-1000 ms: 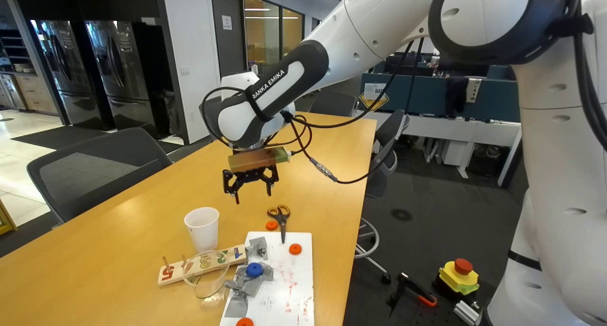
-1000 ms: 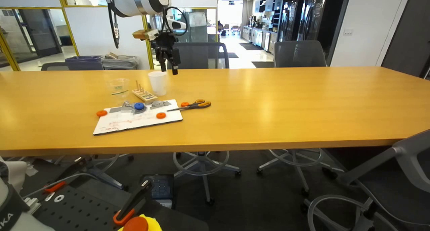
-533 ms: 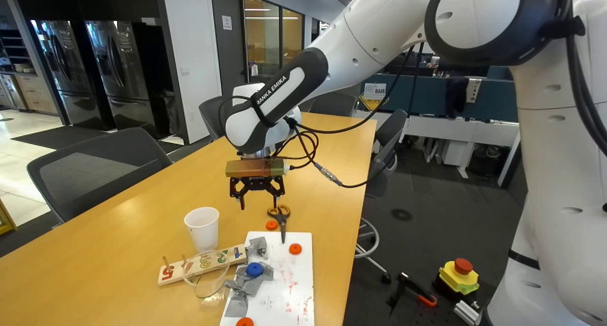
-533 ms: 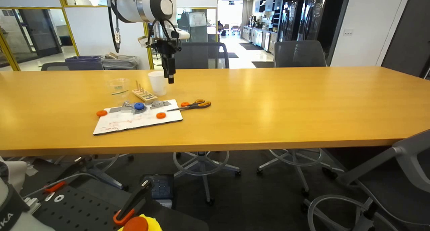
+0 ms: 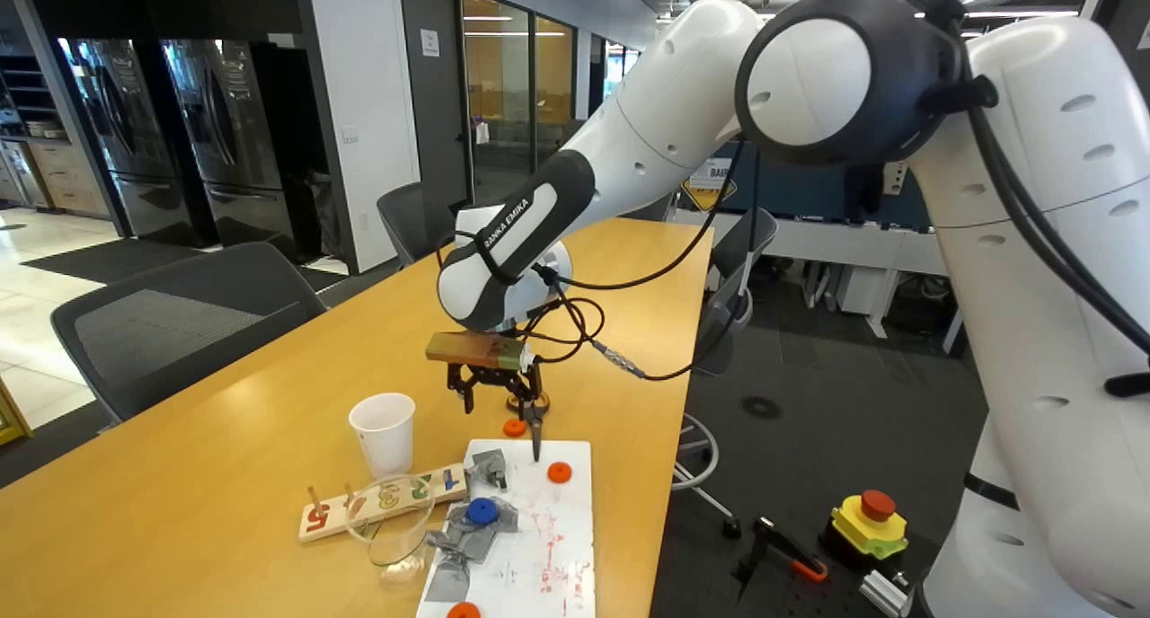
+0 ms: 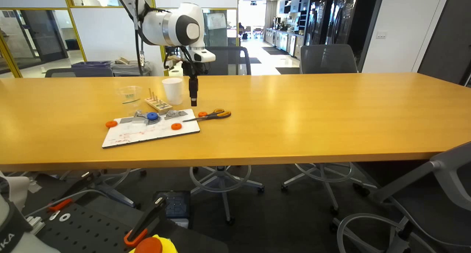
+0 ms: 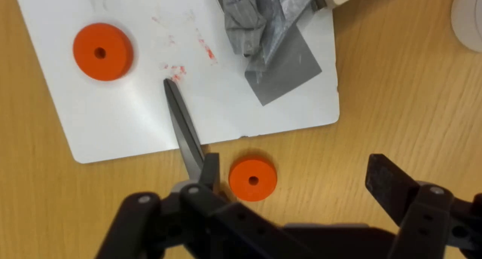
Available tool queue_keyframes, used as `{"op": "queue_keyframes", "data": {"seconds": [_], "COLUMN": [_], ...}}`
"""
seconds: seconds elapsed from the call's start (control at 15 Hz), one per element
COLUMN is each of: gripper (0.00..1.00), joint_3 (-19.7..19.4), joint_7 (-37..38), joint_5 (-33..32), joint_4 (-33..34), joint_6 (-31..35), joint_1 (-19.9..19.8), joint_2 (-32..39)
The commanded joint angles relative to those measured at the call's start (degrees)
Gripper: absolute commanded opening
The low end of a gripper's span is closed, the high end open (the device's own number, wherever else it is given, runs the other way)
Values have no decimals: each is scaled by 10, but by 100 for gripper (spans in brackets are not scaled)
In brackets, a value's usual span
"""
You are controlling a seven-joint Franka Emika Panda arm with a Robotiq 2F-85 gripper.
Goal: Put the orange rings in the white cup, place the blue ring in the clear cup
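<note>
The fingers (image 7: 393,189) stood wide apart, pointed downward and held nothing; they hung above the surface (image 6: 294,117). In the wrist view, the first orange ring (image 7: 253,179) showed between them, closer to the finger on the side of the scissors (image 7: 182,127). This ring lay flat on the surface, just beside the scissors, whose blades reached over the edge of the white board (image 7: 131,127). The second orange ring (image 7: 103,52) lay flat on the board, near the blade tips. The third orange ring (image 6: 111,124) lay at the board's opposite end; whether it sat wholly on the board could not be determined. The blue ring (image 5: 482,511) rested amid crumpled grey tape (image 5: 449,579) on the board. The white cup (image 5: 384,434) stood upright on the surface, just beside a pegged wooden strip (image 6: 161,106). The clear cup (image 6: 129,95) stood upright on the other side of that strip.
</note>
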Motion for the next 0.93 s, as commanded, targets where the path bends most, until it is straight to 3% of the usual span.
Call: {"op": "queue_keyframes", "data": {"seconds": [0.0, 0.87], "gripper": [100, 100], "joint_3": [-6, -5], "joint_7": [28, 52], "joint_5": [15, 24], "joint_4": [37, 51], "joint_6": [22, 23], "joint_1": [-7, -20], "joint_2": [38, 59]}}
